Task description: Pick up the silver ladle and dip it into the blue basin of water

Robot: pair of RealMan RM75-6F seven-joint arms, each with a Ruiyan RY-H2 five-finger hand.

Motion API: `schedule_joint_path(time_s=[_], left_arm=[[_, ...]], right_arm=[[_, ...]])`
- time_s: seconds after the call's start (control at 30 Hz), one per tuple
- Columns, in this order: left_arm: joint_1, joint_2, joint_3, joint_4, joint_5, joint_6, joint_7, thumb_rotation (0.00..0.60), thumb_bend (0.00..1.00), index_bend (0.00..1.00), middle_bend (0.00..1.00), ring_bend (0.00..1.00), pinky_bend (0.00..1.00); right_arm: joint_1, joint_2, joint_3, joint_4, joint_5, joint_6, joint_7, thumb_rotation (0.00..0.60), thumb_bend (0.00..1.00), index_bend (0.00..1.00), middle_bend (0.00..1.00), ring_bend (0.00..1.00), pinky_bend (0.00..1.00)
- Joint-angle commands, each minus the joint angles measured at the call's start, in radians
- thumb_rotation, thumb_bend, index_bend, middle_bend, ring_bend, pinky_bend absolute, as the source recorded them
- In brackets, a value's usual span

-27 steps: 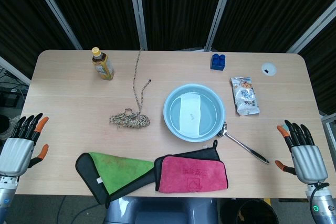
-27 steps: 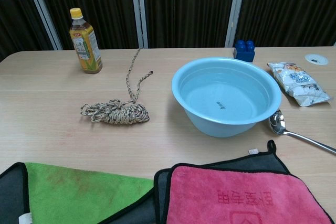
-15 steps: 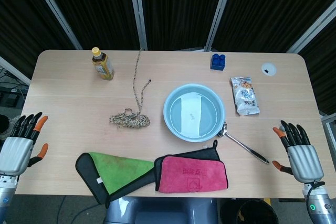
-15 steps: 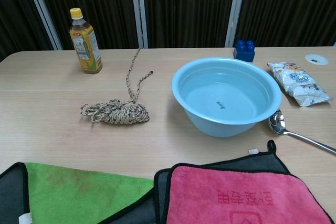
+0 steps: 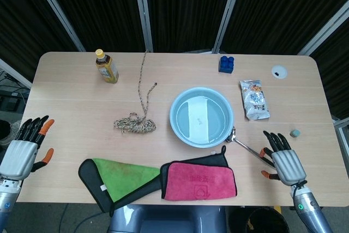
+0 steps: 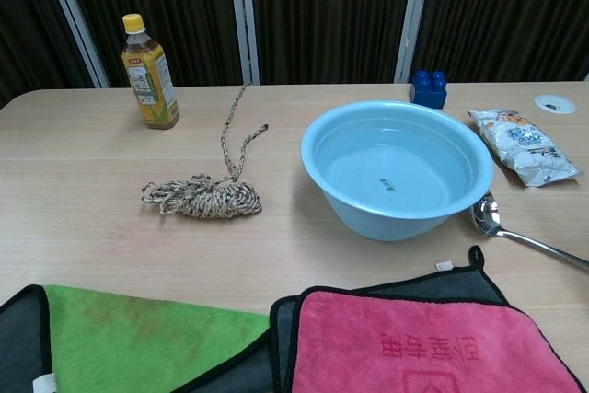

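Observation:
The silver ladle (image 5: 244, 145) lies flat on the table, its bowl (image 6: 485, 213) against the right side of the blue basin (image 5: 201, 116) of water. In the chest view the handle (image 6: 543, 247) runs off to the right. My right hand (image 5: 284, 163) hovers over the far end of the ladle's handle, fingers spread, holding nothing. My left hand (image 5: 24, 149) stays off the table's left edge, fingers apart and empty. Neither hand shows in the chest view.
A pink cloth (image 5: 200, 180) over a dark one lies just in front of the basin, beside a green cloth (image 5: 122, 173). A coiled rope (image 5: 135, 124), tea bottle (image 5: 106, 66), blue block (image 5: 227, 63), snack packet (image 5: 254, 99) and white disc (image 5: 279, 71) sit farther back.
My right hand has moved left from just inside the table's right edge to the end of the ladle's handle. The left hand and the ladle have not moved.

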Motion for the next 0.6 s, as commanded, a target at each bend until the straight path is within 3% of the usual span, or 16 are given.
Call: schedule_joint_path(time_s=[0.03, 0.6], left_arm=[[-0.008, 0.004, 0.002, 0.0, 0.004, -0.01, -0.013, 0.6, 0.42, 0.0, 0.0, 0.0, 0.0], [-0.032, 0.001, 0.001, -0.003, -0.015, -0.052, -0.012, 0.6, 0.42, 0.0, 0.0, 0.0, 0.0]], right_arm=[[0.014, -0.039, 0.009, 0.025, 0.033, -0.028, -0.033, 0.6, 0.09, 0.46, 0.0, 0.0, 0.0], [0.089, -0.149, 0.051, 0.171, 0.119, -0.142, -0.049, 0.6, 0.16, 0.45, 0.0, 0.0, 0.0]])
